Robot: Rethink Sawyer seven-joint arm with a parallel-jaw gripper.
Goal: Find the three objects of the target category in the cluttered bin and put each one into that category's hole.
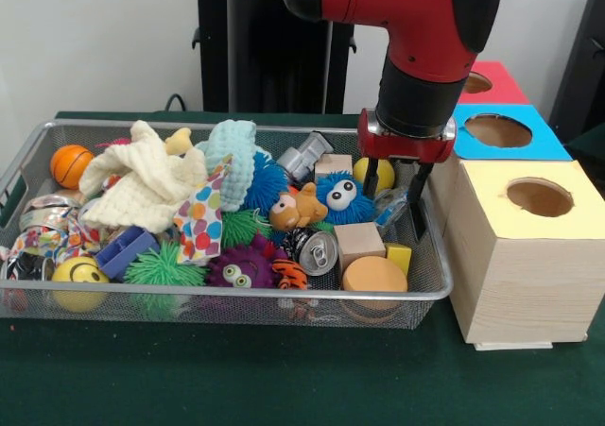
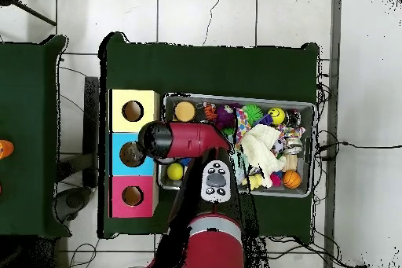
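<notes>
Apparently little done yet. Hand (image 1: 398, 202) seen lowered into right end of wire bin (image 1: 430, 289), fingers spread apart, nothing gripped; clear plastic piece (image 1: 390, 208) between them. Target category not discernible. Bin crowded: wooden block (image 1: 358, 242), soda can (image 1: 318, 252), yellow ball (image 1: 384, 173). Holes in yellow box (image 1: 540, 197), blue box (image 1: 498, 129), red box (image 1: 476, 82) show nothing inside. All three placements judged outstanding.

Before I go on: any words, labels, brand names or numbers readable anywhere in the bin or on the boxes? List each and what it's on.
Nothing can be read in either view.
Drink can: only its top shows, with no print visible.
Patterned tape roll: colored markings, too blurred to read.
Yellow box, blue box, red box: plain colored tops with a hole, no lettering.
</notes>
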